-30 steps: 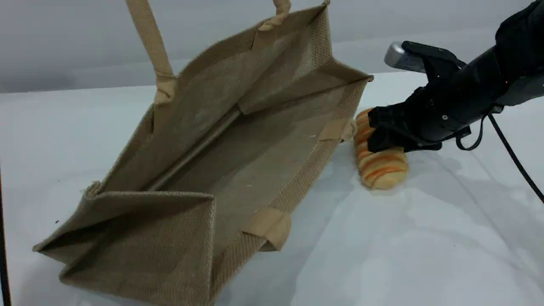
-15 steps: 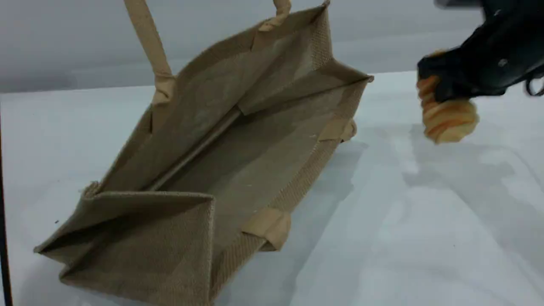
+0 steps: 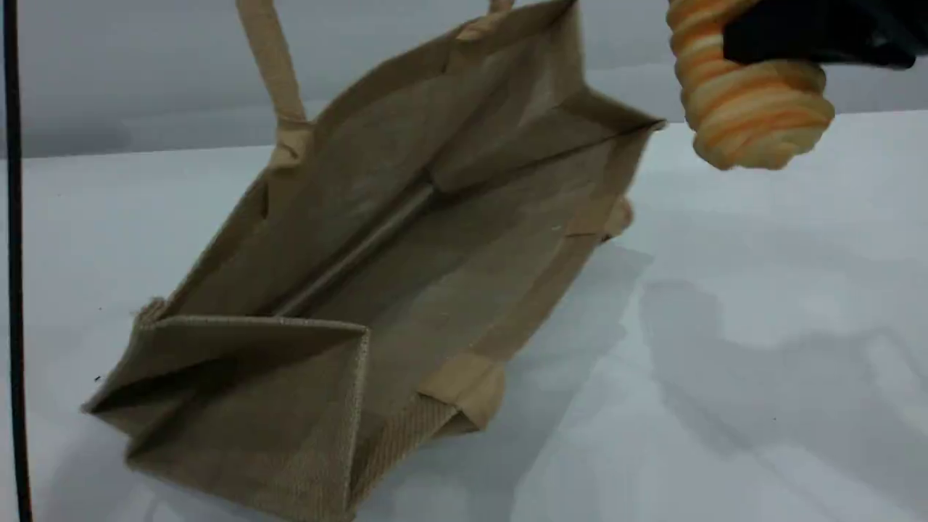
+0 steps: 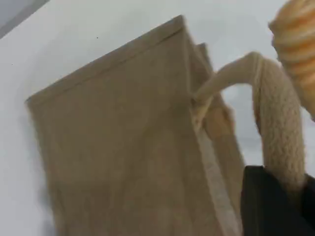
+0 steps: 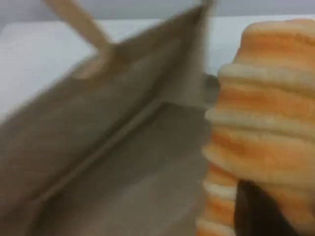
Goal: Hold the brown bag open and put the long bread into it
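The brown bag (image 3: pixel 406 239) lies tilted on the white table with its mouth gaping toward the camera. One beige handle (image 3: pixel 272 72) is pulled upward out of the scene view's top. In the left wrist view that handle (image 4: pixel 280 128) runs into my left gripper (image 4: pixel 275 196), which is shut on it. The long bread (image 3: pixel 754 109), pale yellow with orange stripes, hangs in the air above and to the right of the bag's far corner. My right gripper (image 3: pixel 797 36) is shut on the bread's upper part. The right wrist view shows the bread (image 5: pixel 266 128) close beside the bag's open inside (image 5: pixel 123 147).
A thin black cable (image 3: pixel 13 254) runs down the scene view's left edge. The white table (image 3: pixel 725 362) stretches right of the bag, carrying the shadows of the arm and the bag.
My right gripper closed on the bread beside the bag and lifted it off the table, up and rightward. The bag shifted slightly to the right.
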Motion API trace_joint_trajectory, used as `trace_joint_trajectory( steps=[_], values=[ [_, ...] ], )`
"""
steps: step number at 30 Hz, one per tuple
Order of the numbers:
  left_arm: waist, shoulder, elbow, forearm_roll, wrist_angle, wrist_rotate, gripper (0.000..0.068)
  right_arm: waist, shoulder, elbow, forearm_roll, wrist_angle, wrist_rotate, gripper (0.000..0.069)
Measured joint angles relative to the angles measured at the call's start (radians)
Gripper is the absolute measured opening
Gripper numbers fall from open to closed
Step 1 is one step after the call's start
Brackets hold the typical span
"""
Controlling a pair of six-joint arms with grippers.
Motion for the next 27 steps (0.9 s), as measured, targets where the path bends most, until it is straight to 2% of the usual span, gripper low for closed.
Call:
trace_joint_trajectory(
  steps=[5,9,13,16,22,27],
  values=[
    [0.0,0.001,0.0,-0.034,0.0,0.0,0.0083,0.0,0.0,0.004,-0.121,0.132,0.105,0.0081],
    [0.0,0.001,0.0,-0.02,0.0,-0.002,0.0083,0.002,0.0,0.004,-0.192,0.235,0.181,0.0081],
    [0.0,0.001,0.0,-0.021,0.0,-0.003,0.0083,0.064,0.003,0.004,-0.197,0.301,0.202,0.0081],
    [0.0,0.001,0.0,-0.021,0.0,-0.003,0.0083,0.146,0.019,0.004,-0.189,0.265,0.242,0.0081],
    [0.0,0.001,0.0,-0.022,-0.001,-0.018,0.0083,0.299,0.109,-0.014,-0.085,0.056,0.239,0.0078],
    [0.0,0.001,0.0,-0.021,-0.001,-0.021,0.0083,0.31,0.19,-0.08,-0.033,0.017,0.251,0.0078]
  ],
)
